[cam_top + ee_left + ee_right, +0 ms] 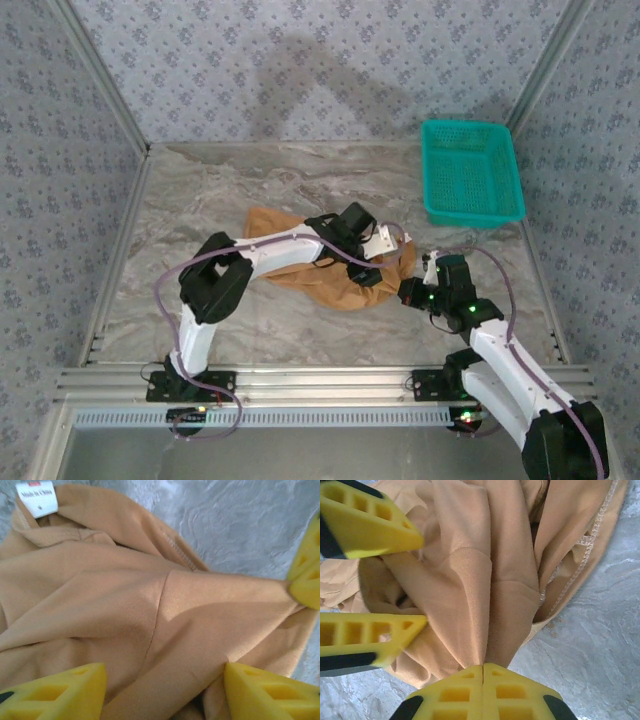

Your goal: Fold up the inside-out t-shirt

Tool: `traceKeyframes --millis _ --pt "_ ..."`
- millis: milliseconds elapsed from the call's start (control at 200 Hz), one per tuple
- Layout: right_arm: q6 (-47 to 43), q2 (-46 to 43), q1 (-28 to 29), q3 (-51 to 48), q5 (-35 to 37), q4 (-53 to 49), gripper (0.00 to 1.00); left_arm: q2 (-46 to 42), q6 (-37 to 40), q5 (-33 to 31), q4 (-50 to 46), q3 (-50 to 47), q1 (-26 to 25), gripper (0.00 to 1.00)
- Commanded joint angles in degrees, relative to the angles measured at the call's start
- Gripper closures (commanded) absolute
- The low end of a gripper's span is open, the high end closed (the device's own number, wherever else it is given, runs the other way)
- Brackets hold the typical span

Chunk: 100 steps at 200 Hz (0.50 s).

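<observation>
My right pincer (pixel 484 669), bottom centre, is clamped on a fold of the shirt (pixel 492 575). The left pincer (pixel 423 582) stands parted at left; bare desk (pixel 600 655) lower right.

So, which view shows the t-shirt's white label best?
Left wrist view: the label sits close and sharp, top left. From the top the t-shirt is a crumpled heap; the right wrist view gives its folds.

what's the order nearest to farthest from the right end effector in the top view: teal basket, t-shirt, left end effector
1. t-shirt: pinched in the shut right end effector, spreading to its left.
2. left end effector: just to its left, over the cloth.
3. teal basket: far right corner of the table.
</observation>
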Motion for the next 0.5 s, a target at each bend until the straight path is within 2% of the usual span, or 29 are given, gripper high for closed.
traceKeyframes --millis 0,110,170,210,295,340,495 --pt "-0.73 -0.29 -0.39 2.28 -1.26 -2.16 1.00 2.72 3.20 -0.33 -3.72 3.98 -0.40 0.38" --pt "-0.94 -0.41 -0.65 3.15 -1.31 -2.75 1.00 4.81 4.53 -1.15 -6.21 5.91 -0.71 0.40" --pt "-0.92 -0.41 -0.61 3.67 -1.42 -2.69 1.00 5.29 4.96 -1.19 -7.44 6.75 -0.72 0.46" --pt "-0.84 -0.25 -0.69 3.82 -1.48 -2.68 1.00 5.55 5.19 -1.07 -8.49 7.67 -0.71 0.56" --pt "-0.98 0.02 -0.68 4.07 -1.34 -2.48 1.00 6.27 4.74 -0.71 -12.14 11.23 -0.54 0.90" --pt "-1.08 0.33 -0.76 4.03 -1.26 -2.25 1.00 6.37 3.98 -0.44 -13.33 12.79 -0.30 0.99" --pt "-2.00 3.77 -0.55 4.71 0.16 -1.20 1.00 4.33 -0.50 0.84 -15.01 16.83 0.49 1.00"
